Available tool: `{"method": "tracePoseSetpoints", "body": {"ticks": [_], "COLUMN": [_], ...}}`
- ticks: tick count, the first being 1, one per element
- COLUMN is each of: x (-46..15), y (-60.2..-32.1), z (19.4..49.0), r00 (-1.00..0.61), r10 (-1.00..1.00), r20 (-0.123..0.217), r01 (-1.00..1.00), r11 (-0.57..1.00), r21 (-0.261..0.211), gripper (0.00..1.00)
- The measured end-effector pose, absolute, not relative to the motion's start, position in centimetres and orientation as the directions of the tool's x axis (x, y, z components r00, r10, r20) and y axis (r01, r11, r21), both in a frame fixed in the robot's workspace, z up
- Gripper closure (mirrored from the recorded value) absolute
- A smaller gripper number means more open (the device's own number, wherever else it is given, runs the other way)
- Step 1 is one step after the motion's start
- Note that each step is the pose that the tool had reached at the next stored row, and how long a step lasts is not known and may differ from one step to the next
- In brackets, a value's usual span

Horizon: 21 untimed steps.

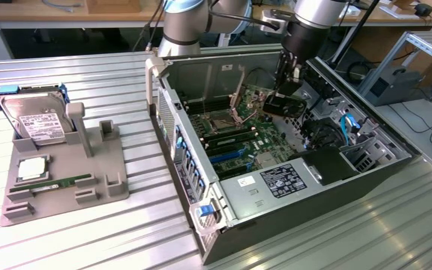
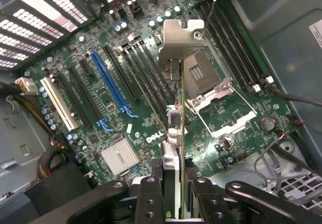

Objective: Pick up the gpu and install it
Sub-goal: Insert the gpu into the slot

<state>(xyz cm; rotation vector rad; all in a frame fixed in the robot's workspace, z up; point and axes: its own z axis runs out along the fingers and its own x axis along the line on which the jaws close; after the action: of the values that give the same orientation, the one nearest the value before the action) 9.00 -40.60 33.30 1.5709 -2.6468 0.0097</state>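
The robot arm (image 1: 186, 22) runs off the exterior view's upper edge. In the wrist view the gpu (image 2: 172, 158) stands edge-on, so its faces are hidden, and the fingers (image 2: 151, 196) pinching it are cut off at the picture's edge. The print on the hard drive (image 1: 36, 119) label is too small to read, as is the power supply (image 1: 272, 185) sticker.

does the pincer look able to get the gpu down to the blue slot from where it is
Probably yes. The pincer holds the gpu edge-on above the motherboard, and the blue slot lies bare, with nothing standing in it or across the way down.
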Motion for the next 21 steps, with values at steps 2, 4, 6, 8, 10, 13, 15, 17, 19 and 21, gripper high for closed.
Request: {"method": "tracePoseSetpoints", "body": {"ticks": [2, 4, 6, 8, 10, 13, 15, 17, 19, 21], "x": [9.00, 9.00, 9.00, 9.00, 9.00, 9.00, 9.00, 9.00, 9.00, 9.00], "y": [-40.60, -40.60, -40.60, -40.60, -40.60, -40.60, -40.60, -40.60, -40.60, -40.60], "z": [33.30, 33.28, 33.27, 33.25, 33.24, 33.24, 33.23, 33.23, 33.22, 33.22], "r00": [-0.454, -0.419, -0.388, -0.340, -0.313, -0.245, -0.194, -0.152, -0.109, -0.085], "r10": [-0.889, -0.906, -0.920, -0.939, -0.948, -0.968, -0.979, -0.987, -0.992, -0.995], "r20": [0.058, 0.058, 0.058, 0.058, 0.058, 0.058, 0.058, 0.058, 0.058, 0.058], "r01": [-0.889, -0.907, -0.920, -0.939, -0.949, -0.969, -0.980, -0.988, -0.994, -0.996], "r11": [0.456, 0.421, 0.390, 0.342, 0.315, 0.247, 0.196, 0.154, 0.110, 0.087], "r21": [0.027, 0.027, 0.027, 0.027, 0.027, 0.027, 0.027, 0.027, 0.027, 0.027], "gripper": [0.73, 0.73, 0.73, 0.73, 0.73, 0.73, 0.73, 0.73, 0.73, 0.73]}}
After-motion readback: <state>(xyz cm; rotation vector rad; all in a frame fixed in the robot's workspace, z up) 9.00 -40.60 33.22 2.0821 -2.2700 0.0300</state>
